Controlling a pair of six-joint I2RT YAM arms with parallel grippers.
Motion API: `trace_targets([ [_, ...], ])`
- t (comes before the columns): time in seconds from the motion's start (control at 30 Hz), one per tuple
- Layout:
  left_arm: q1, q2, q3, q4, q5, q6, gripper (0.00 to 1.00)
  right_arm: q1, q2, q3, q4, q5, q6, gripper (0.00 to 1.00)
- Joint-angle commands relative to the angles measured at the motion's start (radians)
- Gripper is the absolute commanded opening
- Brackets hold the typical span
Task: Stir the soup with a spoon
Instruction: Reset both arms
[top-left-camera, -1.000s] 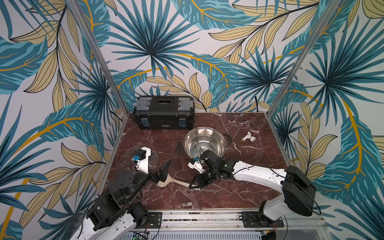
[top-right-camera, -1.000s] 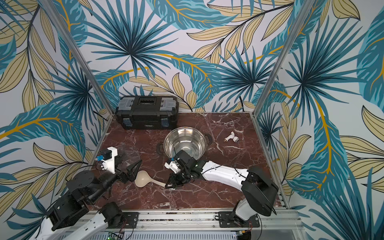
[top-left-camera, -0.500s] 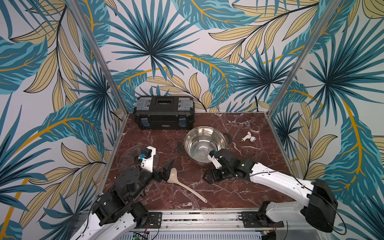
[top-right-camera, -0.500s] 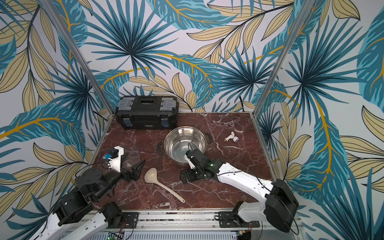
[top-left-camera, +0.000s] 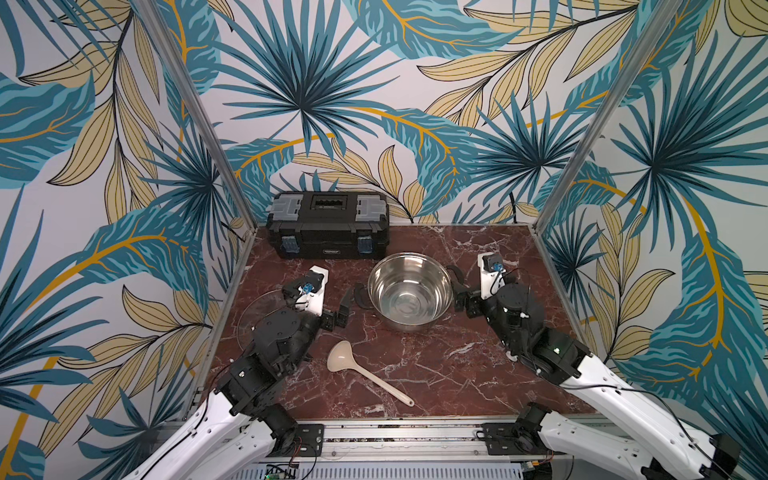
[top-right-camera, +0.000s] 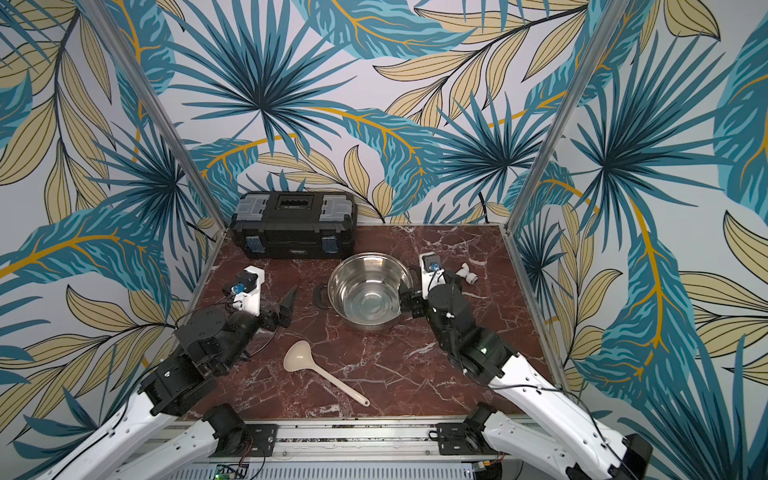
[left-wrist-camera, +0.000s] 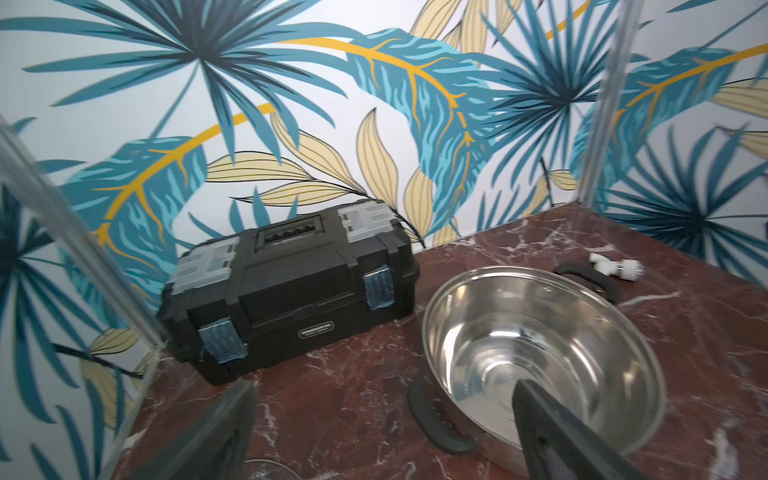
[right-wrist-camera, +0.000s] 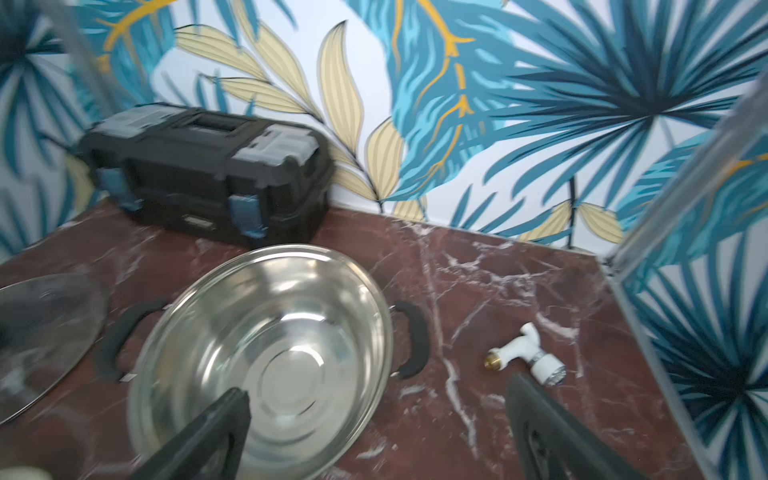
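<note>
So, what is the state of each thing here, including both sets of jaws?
Pot, upright, uncovered, empty.
Ladle, lying on the table, not held.
Glass lid, off the pot, flat on the table.
Toolbox, closed.
Left gripper, jaws open, empty.
Right gripper, jaws open, empty.

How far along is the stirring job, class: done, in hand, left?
Done: lid off the pot. In hand: nothing; left gripper and right gripper stand open beside the pot. Left: the ladle lies on the table; only drawing the arms back remains.
</note>
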Motion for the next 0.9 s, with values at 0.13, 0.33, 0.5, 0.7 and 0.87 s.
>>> trace_targets([
  [0.13,0.429,0.203,-0.094,0.196,0.071,-0.043,1.00,-0.363,0.224,-0.121,0.414,0.020,-0.080,1.00],
  [0.33,0.586,0.388,-0.296,0.454,0.111,-0.052,1.00,-0.406,0.407,-0.325,0.681,0.061,-0.152,0.99],
  [0.5,0.664,0.582,-0.332,0.666,0.198,-0.063,1.00,-0.431,0.531,-0.476,1.016,0.013,-0.145,0.99],
  [0.7,0.697,0.705,-0.295,0.776,0.441,-0.110,1.00,-0.536,0.518,-0.551,1.095,-0.213,-0.066,1.00],
  [0.87,0.674,0.773,-0.326,0.904,0.487,-0.060,1.00,-0.571,0.563,-0.509,1.062,-0.312,-0.070,1.00],
])
